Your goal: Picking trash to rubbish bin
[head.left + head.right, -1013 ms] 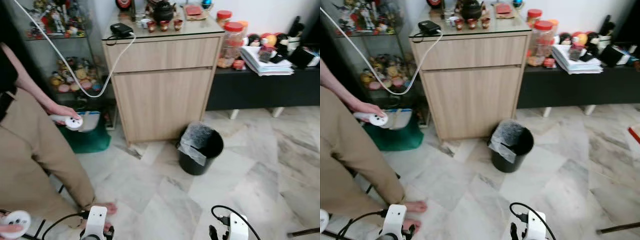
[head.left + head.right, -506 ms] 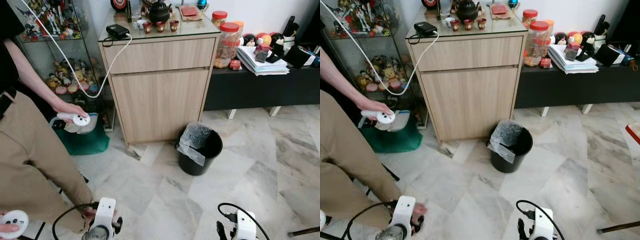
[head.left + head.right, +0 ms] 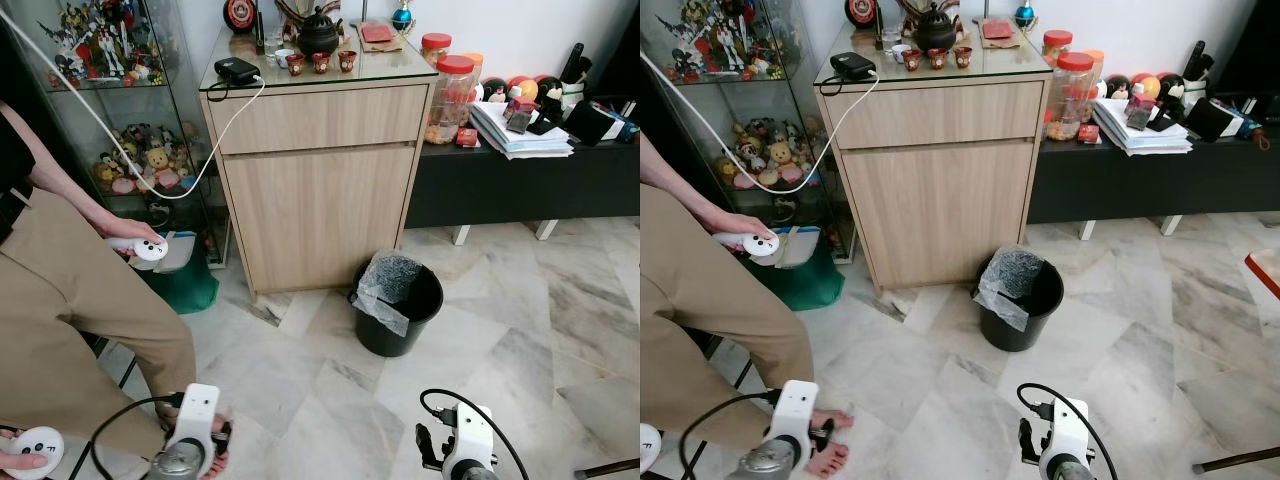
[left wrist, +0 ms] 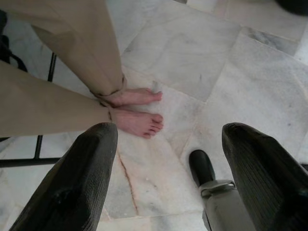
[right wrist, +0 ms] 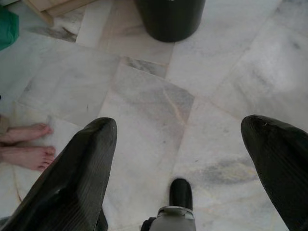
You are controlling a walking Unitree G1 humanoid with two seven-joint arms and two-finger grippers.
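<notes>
A black rubbish bin (image 3: 402, 310) stands on the marble floor in front of a wooden cabinet (image 3: 320, 200). Crumpled clear plastic (image 3: 384, 284) hangs over the bin's near-left rim. My left gripper (image 4: 168, 168) is open above bare floor, close to a person's bare feet (image 4: 137, 120), with nothing between its fingers. Only bare marble lies by the toes. My right gripper (image 5: 178, 163) is also open and holds nothing; the bin (image 5: 169, 17) lies ahead of it. Both wrists sit low in the eye views, left wrist (image 3: 192, 435) and right wrist (image 3: 466, 448).
A person in beige trousers (image 3: 70, 330) stands close on my left holding white controllers (image 3: 148, 248). A glass display case (image 3: 110, 110) and a green bag (image 3: 185, 285) are left of the cabinet. A low black bench (image 3: 520, 180) runs along the right wall. My own grippers are below.
The camera has lifted and pulled back, so the whole scene sits lower and farther. My left wrist has risen higher in view. The person's hand with the controller shifted slightly. The bin stays put.
</notes>
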